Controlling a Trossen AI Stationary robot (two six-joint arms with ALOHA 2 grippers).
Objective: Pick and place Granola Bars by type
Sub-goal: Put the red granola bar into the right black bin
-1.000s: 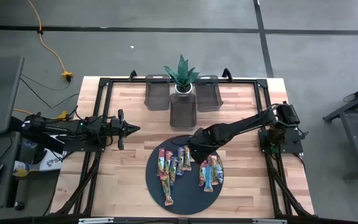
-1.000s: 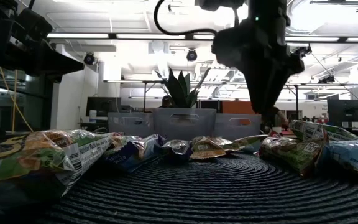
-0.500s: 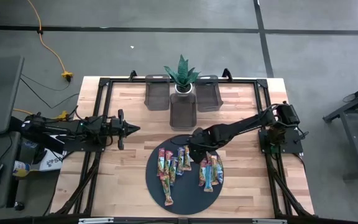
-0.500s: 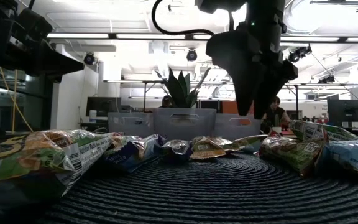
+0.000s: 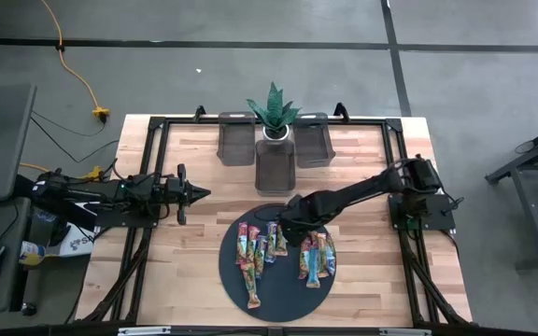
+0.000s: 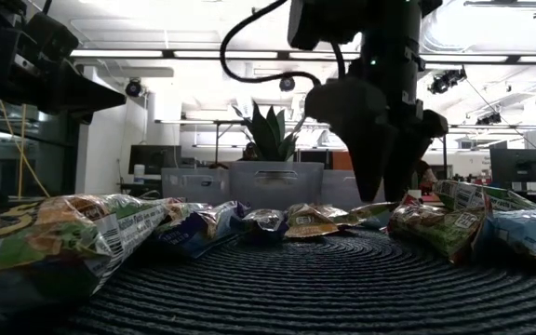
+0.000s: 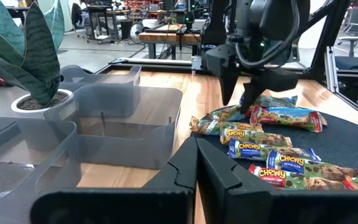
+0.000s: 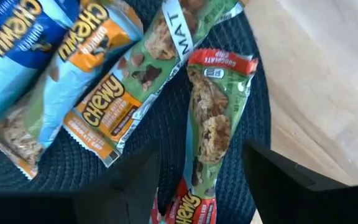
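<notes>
Several glossy granola bars (image 5: 255, 250) lie flat in two clusters on a dark round woven disc (image 5: 278, 297). They also show in the low view (image 6: 305, 221) and the left wrist view (image 7: 272, 155). My right gripper (image 5: 286, 227) hangs open over the disc's far part, fingers pointing down (image 6: 384, 181). In the right wrist view its fingers stand on either side of a green bar with red ends (image 8: 213, 124), above it and apart from it. My left gripper (image 5: 194, 193) waits shut (image 7: 197, 163) over the table's left side, level and pointing toward the disc.
Three translucent grey bins (image 5: 236, 138) (image 5: 276, 165) (image 5: 314, 138) stand along the far side, with a potted plant (image 5: 272, 110) behind the middle one. A black frame (image 5: 152, 149) runs around the wooden table. Bare wood lies left of the disc (image 5: 190, 252).
My right gripper has come down toward the bars at the disc's far part and shifted slightly toward the table's left. In the low view its fingers have gone from one closed wedge to two tips standing apart. The bars have kept still.
</notes>
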